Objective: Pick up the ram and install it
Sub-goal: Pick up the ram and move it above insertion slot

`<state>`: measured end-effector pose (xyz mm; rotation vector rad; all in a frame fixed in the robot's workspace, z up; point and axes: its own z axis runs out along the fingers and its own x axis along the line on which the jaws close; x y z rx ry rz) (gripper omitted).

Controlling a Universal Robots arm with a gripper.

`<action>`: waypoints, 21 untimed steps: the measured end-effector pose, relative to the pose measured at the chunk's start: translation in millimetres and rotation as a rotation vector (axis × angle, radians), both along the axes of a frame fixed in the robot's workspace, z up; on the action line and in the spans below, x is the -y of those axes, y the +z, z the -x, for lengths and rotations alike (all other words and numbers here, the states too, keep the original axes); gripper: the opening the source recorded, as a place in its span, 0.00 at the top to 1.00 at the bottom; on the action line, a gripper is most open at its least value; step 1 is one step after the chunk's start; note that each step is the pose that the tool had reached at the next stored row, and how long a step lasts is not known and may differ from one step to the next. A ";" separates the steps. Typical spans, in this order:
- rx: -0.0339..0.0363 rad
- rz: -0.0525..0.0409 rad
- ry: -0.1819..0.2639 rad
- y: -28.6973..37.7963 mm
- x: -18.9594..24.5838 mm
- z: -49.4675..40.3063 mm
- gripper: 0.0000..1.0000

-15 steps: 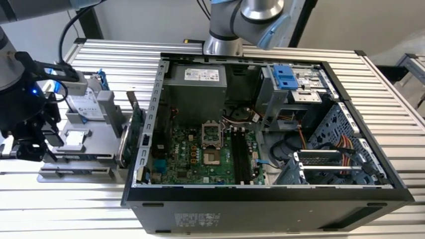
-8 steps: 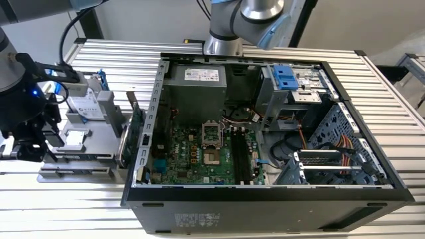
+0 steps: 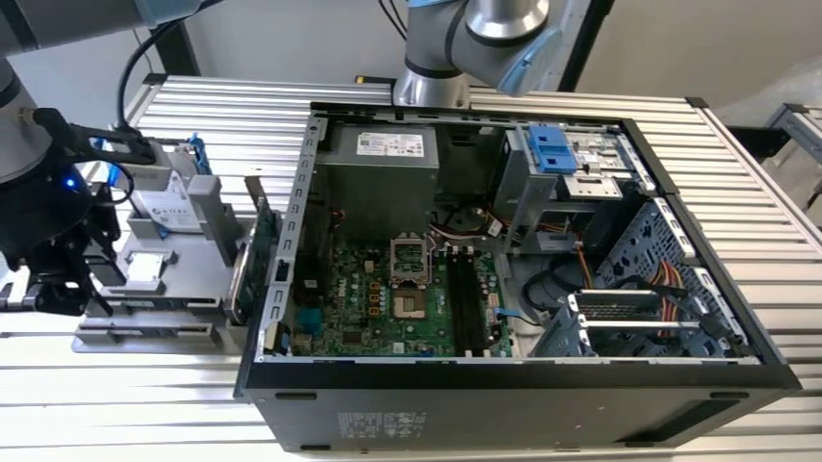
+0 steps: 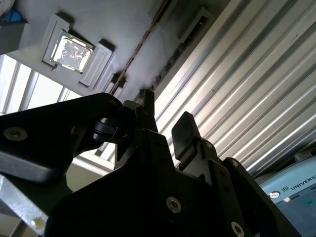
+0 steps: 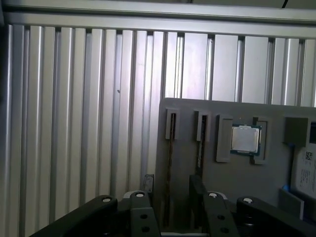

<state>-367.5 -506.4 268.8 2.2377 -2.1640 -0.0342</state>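
In the first wrist view, two rams stand edge-on as thin dark strips in narrow slots of a grey holder tray (image 5: 237, 177). One ram (image 5: 170, 148) runs down between my fingertips. The other ram (image 5: 200, 148) passes behind one finger (image 5: 197, 190). My gripper (image 5: 173, 190) is open and holds nothing. In the second wrist view the gripper (image 4: 165, 116) shows the same gap, with a ram (image 4: 138, 47) as a thin brownish line on the tray beyond. In the exterior view the gripper (image 3: 58, 289) hangs over the tray (image 3: 192, 284) at the exterior view's left, beside the open computer case (image 3: 514, 375).
On the tray lie a processor chip (image 5: 245, 139), a boxy silver hard drive (image 3: 173, 207) and a green expansion card (image 3: 264, 250) standing on edge by the case wall. Inside the case are the motherboard (image 3: 385, 298), its dark memory slots (image 3: 465, 298), a power supply and cables. Ribbed aluminium table (image 5: 74, 123) surrounds everything.
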 end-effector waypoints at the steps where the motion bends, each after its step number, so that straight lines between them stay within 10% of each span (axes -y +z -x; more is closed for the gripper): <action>1: 0.0000 0.0000 -0.001 -0.3 0.1 -0.2 0.00; 21: -0.0015 -0.0002 -0.006 -6.7 3.2 -4.5 0.00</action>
